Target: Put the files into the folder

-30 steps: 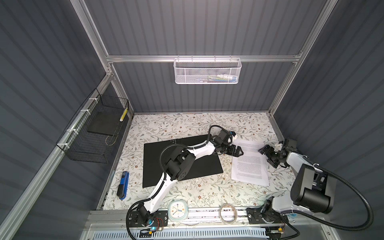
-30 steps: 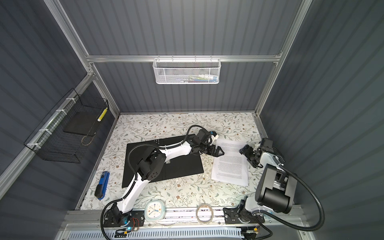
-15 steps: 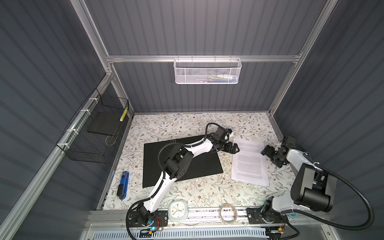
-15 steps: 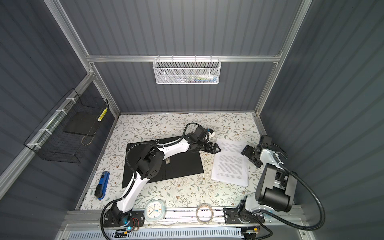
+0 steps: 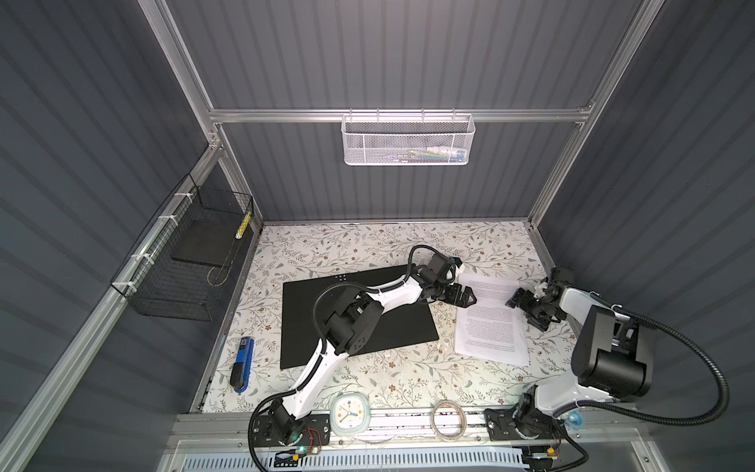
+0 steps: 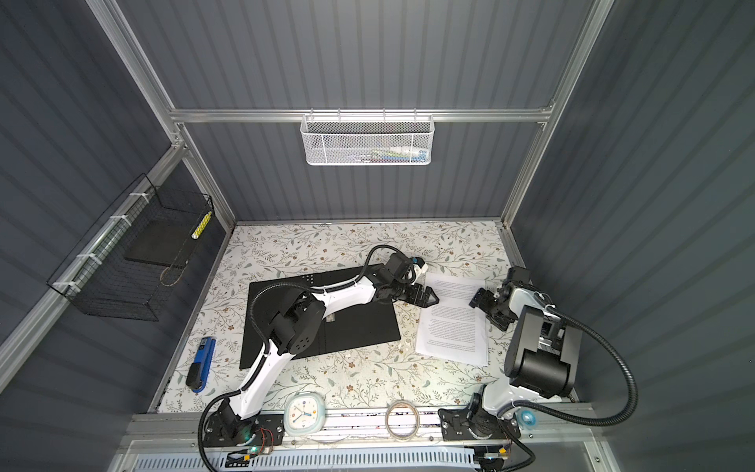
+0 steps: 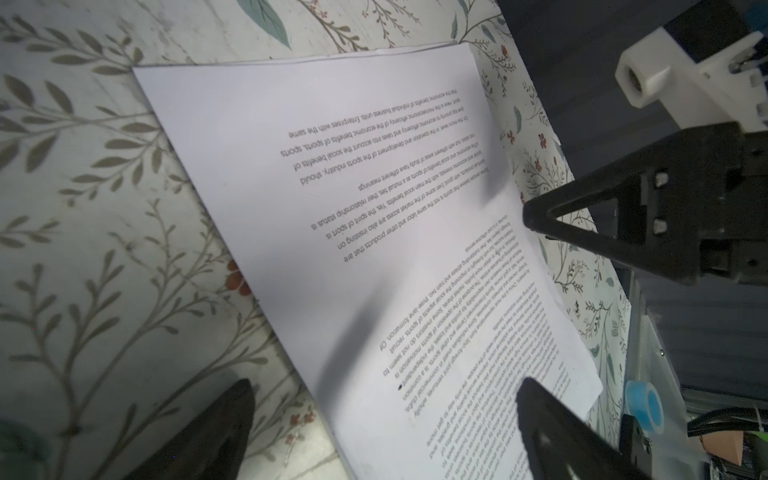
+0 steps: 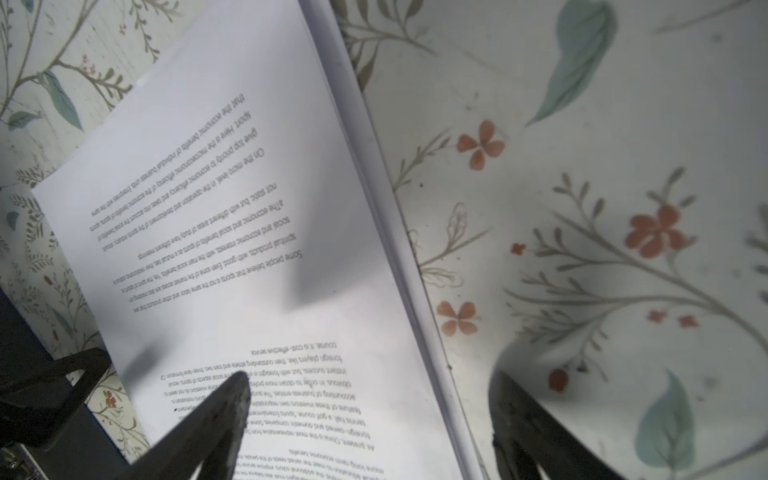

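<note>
Files [image 5: 490, 323]: we are seeing them lying flat just right of the open folder [image 5: 404, 327], long axis running near-to-far.
Left fingers [image 5: 465, 295]: hanging apart at the files' far-left edge.
Right fingers [image 5: 519, 300]: hanging apart, straddling the far-right edge.
Nearer arm: we are judging both about equally near.

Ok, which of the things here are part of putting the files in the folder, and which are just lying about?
For the job: files, folder.

Lying about: blue tool, clock, tape roll, white basket, wire basket holding a dark slab.
</note>
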`<action>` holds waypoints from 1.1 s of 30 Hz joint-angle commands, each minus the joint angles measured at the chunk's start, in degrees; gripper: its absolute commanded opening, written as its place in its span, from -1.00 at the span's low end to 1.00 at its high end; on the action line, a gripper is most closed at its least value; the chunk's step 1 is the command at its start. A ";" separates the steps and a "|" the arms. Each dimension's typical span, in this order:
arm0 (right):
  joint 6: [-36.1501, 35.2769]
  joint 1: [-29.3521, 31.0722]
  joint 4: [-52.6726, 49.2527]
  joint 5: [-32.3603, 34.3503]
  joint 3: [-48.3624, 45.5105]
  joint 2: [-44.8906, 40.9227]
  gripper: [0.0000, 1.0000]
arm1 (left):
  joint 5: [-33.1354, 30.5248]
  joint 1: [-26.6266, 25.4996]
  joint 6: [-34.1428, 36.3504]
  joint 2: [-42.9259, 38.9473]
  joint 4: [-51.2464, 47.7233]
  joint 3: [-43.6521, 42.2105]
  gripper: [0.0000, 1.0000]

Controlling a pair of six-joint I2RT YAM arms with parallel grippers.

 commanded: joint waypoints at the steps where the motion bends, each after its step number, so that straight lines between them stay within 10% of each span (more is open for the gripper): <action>1: -0.19 0.31 -0.01 -1.94 0.02 1.41 0.79 | 0.49 -0.29 -1.60 3.00 -6.82 -2.43 0.98; 33: 0.15 1.32 1.12 -5.90 0.12 4.48 0.74 | 2.57 -1.83 -3.18 5.98 -8.50 0.73 0.99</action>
